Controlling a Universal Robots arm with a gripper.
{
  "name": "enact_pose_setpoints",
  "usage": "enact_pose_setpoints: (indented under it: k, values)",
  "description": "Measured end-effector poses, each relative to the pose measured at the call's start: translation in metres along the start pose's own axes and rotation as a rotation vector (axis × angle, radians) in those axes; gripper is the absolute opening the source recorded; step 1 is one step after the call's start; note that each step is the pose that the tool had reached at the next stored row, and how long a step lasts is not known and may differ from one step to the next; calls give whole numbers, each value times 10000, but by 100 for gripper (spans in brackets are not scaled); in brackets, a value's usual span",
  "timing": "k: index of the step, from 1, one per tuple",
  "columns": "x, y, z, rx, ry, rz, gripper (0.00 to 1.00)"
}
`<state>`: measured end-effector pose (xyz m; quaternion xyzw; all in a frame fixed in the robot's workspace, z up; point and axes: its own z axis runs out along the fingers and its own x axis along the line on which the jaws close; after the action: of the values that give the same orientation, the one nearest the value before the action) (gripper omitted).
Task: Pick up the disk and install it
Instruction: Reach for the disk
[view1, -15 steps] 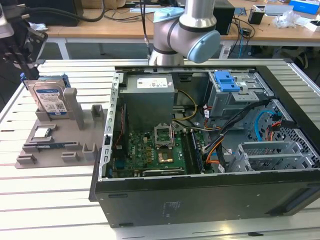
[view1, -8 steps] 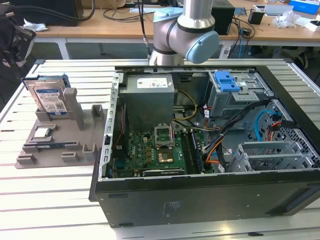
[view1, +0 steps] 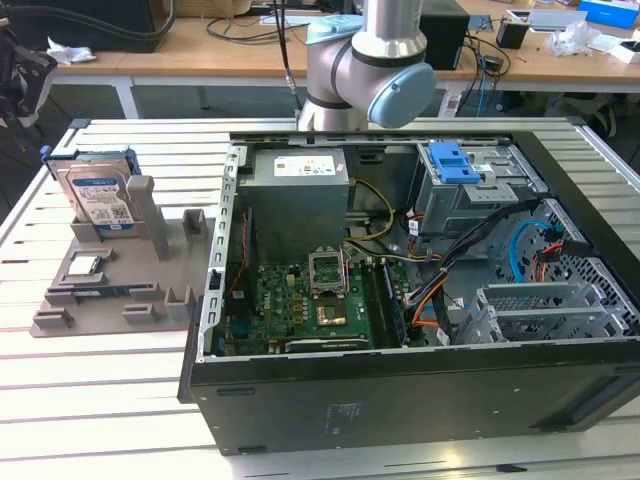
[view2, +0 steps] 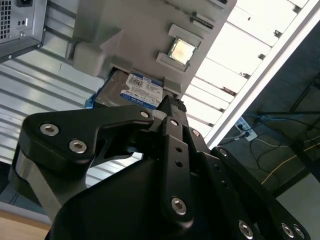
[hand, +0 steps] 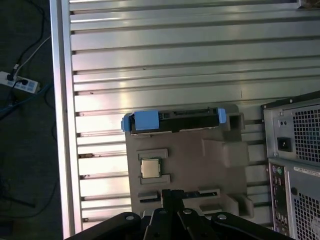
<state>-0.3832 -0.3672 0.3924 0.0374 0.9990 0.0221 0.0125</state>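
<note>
Silver disk (view1: 97, 195) upright in grey fixture (view1: 135, 268) | gripper (hand: 172, 193) clear of it | fingers apparently closed, empty

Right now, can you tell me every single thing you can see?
table: one, silver slats
computer case: one, black, open, on the table
circuit board: one, green, inside the case
latch: one, blue, atop the case's metal cage
holder: one, grey, beside the computer case
disk: one, silver with blue rails, upright in the holder
chip: one, silver, lying in the holder
arm: one, grey, behind the case
gripper: one, black, shut, facing the holder
</note>
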Motion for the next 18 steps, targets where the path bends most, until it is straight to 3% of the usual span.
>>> enact_pose_setpoints:
  k: [5, 18]
  values:
    - [14, 114, 15, 1, 0, 2, 10]
    - [15, 132, 17, 2, 0, 0, 10]
